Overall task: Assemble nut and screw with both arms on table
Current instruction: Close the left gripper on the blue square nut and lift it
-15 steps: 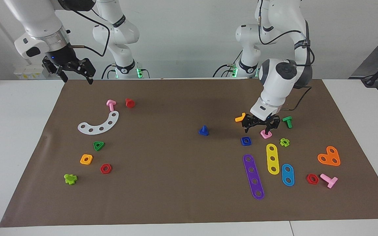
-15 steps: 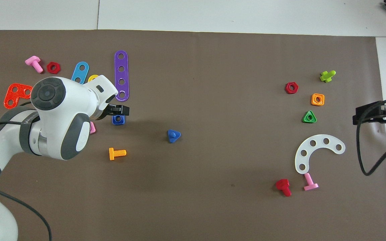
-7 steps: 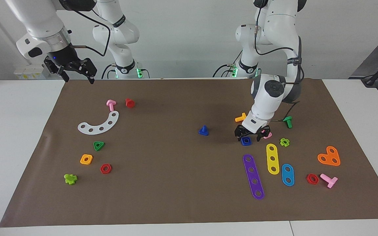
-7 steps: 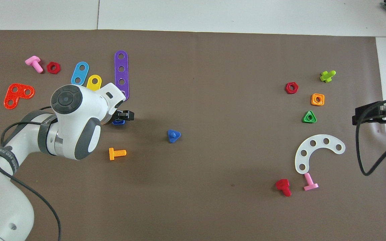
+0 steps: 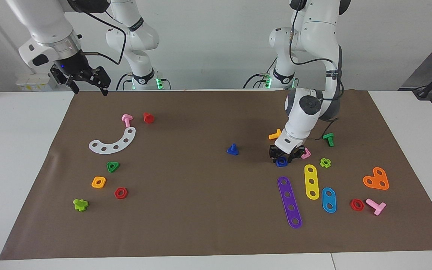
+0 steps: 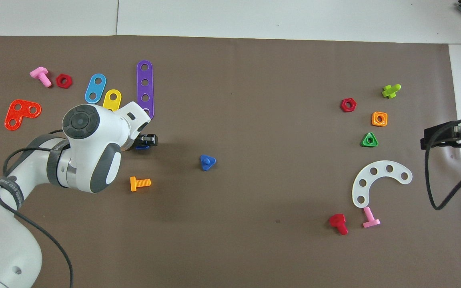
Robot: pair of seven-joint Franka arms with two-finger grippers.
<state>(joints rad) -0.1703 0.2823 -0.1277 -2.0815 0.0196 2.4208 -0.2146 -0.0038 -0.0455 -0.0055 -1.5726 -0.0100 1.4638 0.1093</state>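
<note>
Left claw (image 5: 284, 156) sitting low on the brown mat (image 5: 201, 232), fingers straddling the dark-blue nut (image 5: 281, 162) and narrowed around it; whether actually pinching it, cannot tell. Nut lying flat on the mat toward the left arm's end of the tabletop (image 5: 21, 157), largely covered by the claw in the overhead view. Pink square nut (image 5: 306, 153) resting just beside the nut; orange screw (image 5: 275, 134) lying near the nut, nearer to the robots; purple four-hole strip (image 5: 289, 201) lying near the nut, farther from the robots; yellow strip (image 5: 311, 181) lying beside the purple strip.

Dark-blue screw (image 5: 232, 149) standing head-down, shaft upright, well apart from the nut, toward the mat's middle and the right arm's end.

Right claw (image 5: 87, 83) hanging raised over the mat's edge at the right arm's end, well apart from the nut, fingers spread wide, gripping nothing. Right arm waiting.
</note>
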